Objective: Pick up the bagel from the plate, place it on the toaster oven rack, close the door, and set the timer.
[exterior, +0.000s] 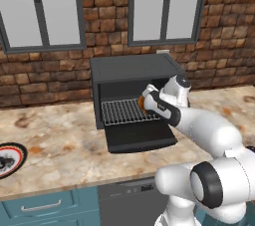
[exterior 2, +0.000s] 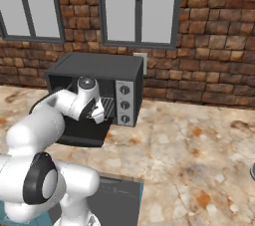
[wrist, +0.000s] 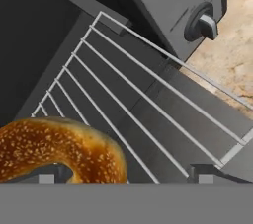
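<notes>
The bagel (wrist: pixel 59 149), golden brown and seeded, hangs above the toaster oven rack (wrist: pixel 148 99) on the left finger, which goes through its hole. My gripper (wrist: pixel 126 177) is open: the right fingertip (wrist: pixel 205 174) stands well clear of the bagel. From the left base view the gripper (exterior: pixel 149 101) reaches into the oven mouth over the rack (exterior: pixel 122 111), with an orange sliver of the bagel (exterior: pixel 142 102) beside it. The door (exterior: pixel 142 138) lies dropped open below. The plate (exterior: pixel 7 158) sits at the far left counter edge. The gripper (exterior 2: pixel 97 113) is also in front of the cavity in the right base view.
The dark toaster oven (exterior: pixel 134 70) stands against the brick wall, with its knobs (exterior 2: pixel 124 104) on the right-hand panel; one knob (wrist: pixel 202 23) shows near the rack's corner. Marble counter (exterior 2: pixel 199 140) stretches to the right. My arm crosses over the open door.
</notes>
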You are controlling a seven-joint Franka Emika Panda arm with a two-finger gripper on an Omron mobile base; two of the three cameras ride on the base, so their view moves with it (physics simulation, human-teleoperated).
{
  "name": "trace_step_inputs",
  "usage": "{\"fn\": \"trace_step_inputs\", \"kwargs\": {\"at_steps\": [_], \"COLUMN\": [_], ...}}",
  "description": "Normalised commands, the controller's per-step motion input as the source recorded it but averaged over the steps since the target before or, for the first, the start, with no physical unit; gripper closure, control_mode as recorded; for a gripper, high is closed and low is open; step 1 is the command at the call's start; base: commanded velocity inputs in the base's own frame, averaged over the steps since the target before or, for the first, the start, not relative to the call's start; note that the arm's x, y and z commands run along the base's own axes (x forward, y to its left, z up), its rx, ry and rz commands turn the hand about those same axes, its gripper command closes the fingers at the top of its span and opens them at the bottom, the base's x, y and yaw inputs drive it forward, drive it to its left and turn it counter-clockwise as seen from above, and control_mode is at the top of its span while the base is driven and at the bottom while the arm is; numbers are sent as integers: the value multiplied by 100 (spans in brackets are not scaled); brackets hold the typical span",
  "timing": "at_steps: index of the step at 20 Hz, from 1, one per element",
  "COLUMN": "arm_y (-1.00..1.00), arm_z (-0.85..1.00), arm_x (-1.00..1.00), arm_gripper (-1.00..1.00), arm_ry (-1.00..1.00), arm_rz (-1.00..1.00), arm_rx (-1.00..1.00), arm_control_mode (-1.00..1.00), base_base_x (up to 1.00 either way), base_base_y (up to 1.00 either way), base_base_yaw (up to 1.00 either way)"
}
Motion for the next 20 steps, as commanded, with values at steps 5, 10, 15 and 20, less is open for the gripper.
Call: {"fn": "trace_step_inputs", "kwargs": {"at_steps": [5, 10, 15, 20], "arm_y": [-10, -3, 0, 0], "arm_z": [44, 54, 61, 55], "arm_x": [-16, 3, 2, 8], "arm_gripper": [-100, -100, -100, -100], "arm_ry": [-8, 0, 8, 18], "arm_rz": [0, 0, 0, 0], "arm_rx": [6, 10, 10, 8], "arm_control_mode": [-100, -100, -100, -100], "base_base_x": [0, 0, 0, 0], "base_base_y": [0, 0, 0, 0], "base_base_yaw": [0, 0, 0, 0]}}
